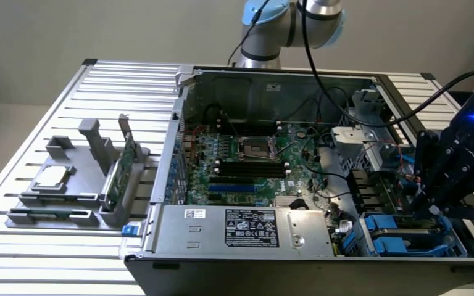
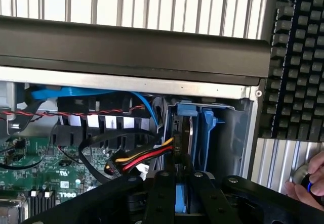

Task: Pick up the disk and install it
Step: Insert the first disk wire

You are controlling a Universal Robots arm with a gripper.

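On the exterior view's left, a grey fixture [image 1: 64,185] is sitting on the slotted table [image 1: 23,243], carrying a square chip [image 1: 51,177] and an upright green card [image 1: 118,174], while the open computer case [image 1: 303,179] is lying beside it with its motherboard [image 1: 245,163] showing. At the exterior view's right the gripper [image 1: 426,209] is reaching into the case's drive bay [image 1: 402,234]. In the wrist view its jaws are pinching the blue-framed disk [image 2: 205,138], which is standing on edge in the bay next to red and yellow wires [image 2: 144,158], and a person's hand [image 2: 310,183] is resting nearby.

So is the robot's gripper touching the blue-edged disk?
Touching. In the wrist view the gripper pinches the disk by its blue frame, with no gap showing on either side.
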